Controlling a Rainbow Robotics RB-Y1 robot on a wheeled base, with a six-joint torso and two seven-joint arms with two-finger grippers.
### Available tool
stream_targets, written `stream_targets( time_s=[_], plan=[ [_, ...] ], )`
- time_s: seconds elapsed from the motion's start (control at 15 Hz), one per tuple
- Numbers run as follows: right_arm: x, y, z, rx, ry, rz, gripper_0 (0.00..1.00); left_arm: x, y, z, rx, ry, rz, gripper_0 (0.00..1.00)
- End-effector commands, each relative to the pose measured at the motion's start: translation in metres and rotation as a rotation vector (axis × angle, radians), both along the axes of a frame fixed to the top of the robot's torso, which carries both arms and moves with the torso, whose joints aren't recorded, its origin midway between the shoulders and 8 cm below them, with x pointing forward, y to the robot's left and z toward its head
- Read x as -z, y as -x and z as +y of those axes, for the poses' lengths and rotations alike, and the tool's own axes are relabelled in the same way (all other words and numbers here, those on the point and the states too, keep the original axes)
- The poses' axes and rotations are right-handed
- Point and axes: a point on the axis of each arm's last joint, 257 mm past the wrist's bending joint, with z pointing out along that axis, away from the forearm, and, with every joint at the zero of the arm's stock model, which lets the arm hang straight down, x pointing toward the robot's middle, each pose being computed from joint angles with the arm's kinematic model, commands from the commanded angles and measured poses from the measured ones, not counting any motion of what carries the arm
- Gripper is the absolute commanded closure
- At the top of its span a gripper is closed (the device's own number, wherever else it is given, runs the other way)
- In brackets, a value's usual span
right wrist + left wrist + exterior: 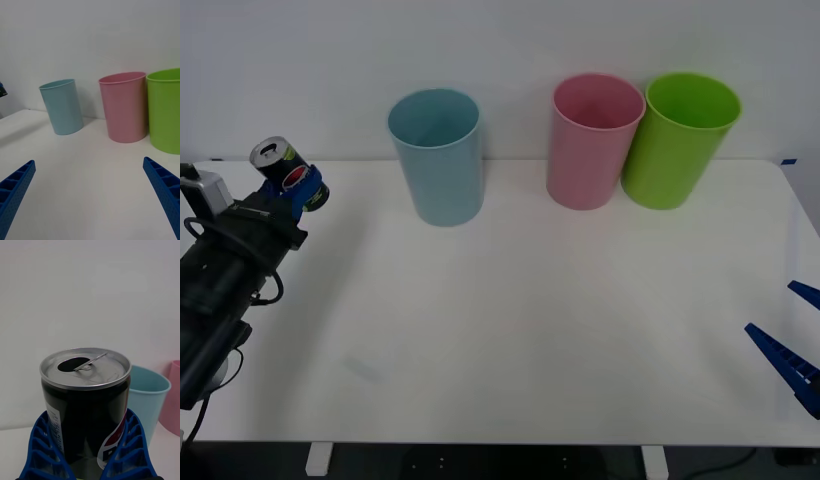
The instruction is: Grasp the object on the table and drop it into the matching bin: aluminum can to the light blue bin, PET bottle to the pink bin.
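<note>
- Seen from the front camera, the left gripper [298, 192] is clenched on the small dark aluminum can with a silver top and red-white-blue logo [288, 172], holding it up in the air well to the left of the tall pale blue plastic round bin [437, 156].
- Can is tilted, silver top toward the upper left, logo facing the camera; it is clear of the wide white rectangular tabletop [510, 320].
- Pale blue bin stands at the far side of the tabletop; the tall pink plastic round bin [593, 140] is well to its right, and a lime green plastic round bin [678, 139] sits just beside the pink one, on the side away from the blue bin.
- Right gripper [792, 332] sits low, far right of the pale blue bin, near the table's right edge, fingers spread and grasping nothing.
- Right wrist camera: two blue ribbed fingers [15, 187] wide apart over bare tabletop [86, 180]; beyond them pale blue bin [62, 107], pink bin [123, 107], lime green bin [165, 110] in a row, all upright.
- Left wrist camera: blue ribbed fingers [45, 450] grip both sides of the can [85, 405]; the top is open with the pull tab raised.
- Pale blue bin [148, 401] is behind the can, with the pink bin's edge [173, 397] just past it.
</note>
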Motion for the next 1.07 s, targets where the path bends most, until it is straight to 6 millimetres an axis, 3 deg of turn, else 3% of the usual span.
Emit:
stream_targets(
  time_s=[0.07,0.67,1.07],
  plan=[
    [0.000,0.000,0.000,0.000,0.000,0.000,0.00,-0.025,-0.003,-0.015,0.035,-0.029,-0.042,1.00],
    [0.000,0.000,0.000,0.000,0.000,0.000,0.00,-0.086,-0.039,-0.077,0.135,-0.116,-0.087,1.00],
    [0.000,0.000,0.000,0.000,0.000,0.000,0.00,-0.081,-0.090,-0.114,0.157,-0.168,-0.035,1.00]
  ],
)
